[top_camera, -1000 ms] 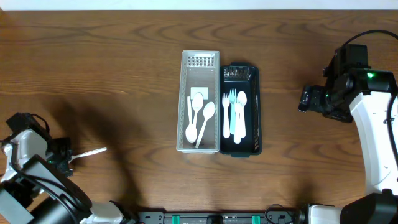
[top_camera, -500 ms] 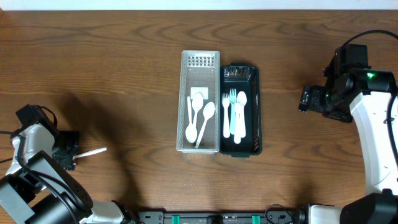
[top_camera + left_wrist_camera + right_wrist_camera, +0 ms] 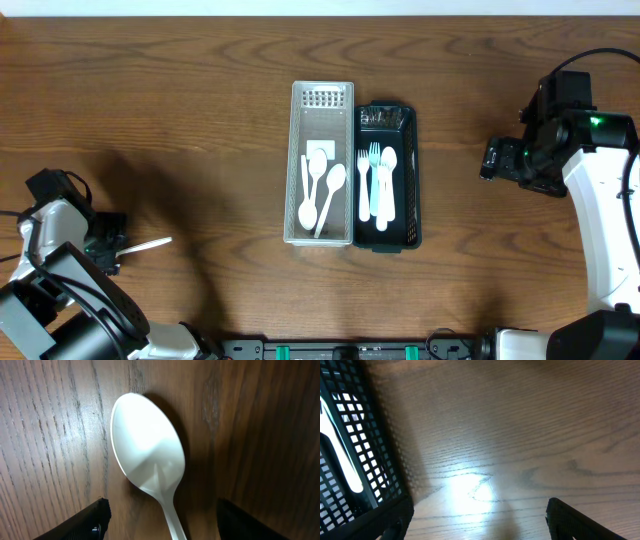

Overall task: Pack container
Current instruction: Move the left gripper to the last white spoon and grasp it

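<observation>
A: Nearest first, the left wrist view. What do we log?
B: A white plastic spoon (image 3: pixel 147 452) lies flat on the desk (image 3: pixel 260 420). Its bowl points away from the camera and its handle runs back between the left fingers (image 3: pixel 92 520). We record those fingers as spread wide, one on each side of the handle, neither touching it. Nothing is gripped.

A: And from overhead?
B: We place that spoon at the desk's near left, well apart from both containers.

A: Mid-desk?
B: Two long baskets stand side by side, touching. The grey basket (image 3: pixel 296 170) on the left holds three white spoons (image 3: pixel 320 195). The black basket (image 3: pixel 413 190) on the right holds cutlery (image 3: pixel 376 185): forks and a spoon, white and pale blue.

A: Farthest out?
B: The right arm (image 3: pixel 600 200) sits well to the right of the black basket. In its wrist view we note the right fingers (image 3: pixel 580 522) parted wide above bare wood, holding nothing. A corner of the black basket shows at the frame's left, with a white handle inside.
</observation>
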### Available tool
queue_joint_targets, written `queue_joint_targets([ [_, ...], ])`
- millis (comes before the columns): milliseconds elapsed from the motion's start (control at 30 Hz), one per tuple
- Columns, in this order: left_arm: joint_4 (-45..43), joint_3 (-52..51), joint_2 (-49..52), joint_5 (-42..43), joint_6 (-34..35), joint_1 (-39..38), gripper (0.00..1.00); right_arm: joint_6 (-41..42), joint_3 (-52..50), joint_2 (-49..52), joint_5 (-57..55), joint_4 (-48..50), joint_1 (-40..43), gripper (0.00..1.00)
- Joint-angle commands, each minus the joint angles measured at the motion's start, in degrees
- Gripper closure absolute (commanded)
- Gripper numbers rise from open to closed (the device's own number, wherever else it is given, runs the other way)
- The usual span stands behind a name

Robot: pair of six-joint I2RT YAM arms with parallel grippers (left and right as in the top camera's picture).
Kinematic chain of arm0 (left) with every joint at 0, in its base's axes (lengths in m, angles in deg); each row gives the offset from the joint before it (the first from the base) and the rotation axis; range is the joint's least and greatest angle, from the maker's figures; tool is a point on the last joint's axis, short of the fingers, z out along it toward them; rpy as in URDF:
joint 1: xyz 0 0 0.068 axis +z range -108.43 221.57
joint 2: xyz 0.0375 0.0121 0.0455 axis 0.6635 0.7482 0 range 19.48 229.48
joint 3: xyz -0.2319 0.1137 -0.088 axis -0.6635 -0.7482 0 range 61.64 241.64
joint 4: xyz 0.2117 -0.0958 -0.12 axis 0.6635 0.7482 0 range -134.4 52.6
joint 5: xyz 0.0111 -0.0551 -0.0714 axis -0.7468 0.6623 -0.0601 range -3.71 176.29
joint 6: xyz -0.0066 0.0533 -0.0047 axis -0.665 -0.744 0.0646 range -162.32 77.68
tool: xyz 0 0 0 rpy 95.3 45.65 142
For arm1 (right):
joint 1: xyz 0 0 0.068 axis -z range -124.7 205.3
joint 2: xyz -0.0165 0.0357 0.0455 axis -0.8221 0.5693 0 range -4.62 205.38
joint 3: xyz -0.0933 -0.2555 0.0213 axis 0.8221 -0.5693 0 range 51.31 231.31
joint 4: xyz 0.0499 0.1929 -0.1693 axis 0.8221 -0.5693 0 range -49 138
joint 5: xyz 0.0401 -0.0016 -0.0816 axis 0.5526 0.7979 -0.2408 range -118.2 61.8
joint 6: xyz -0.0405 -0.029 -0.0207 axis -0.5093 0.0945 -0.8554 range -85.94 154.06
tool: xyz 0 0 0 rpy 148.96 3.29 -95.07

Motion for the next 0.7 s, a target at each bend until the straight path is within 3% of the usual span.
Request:
queue_joint_targets([
  [0, -0.24, -1.16, 0.68, -1.11, -0.72, -0.17, 0.29, -0.85, 0.04, -0.04, 0.00, -0.22, 0.46, 0.12],
  [567, -0.94, -1.22, 7.28, -0.39, -0.72, -0.17, 0.29, -0.85, 0.04, -0.04, 0.00, -0.22, 0.46, 0.12],
  [667, -0.63, -1.22, 7.26, -0.39, -0.74, -0.17, 0.46, -0.85, 0.04, -0.04, 0.00, -0.22, 0.46, 0.12],
])
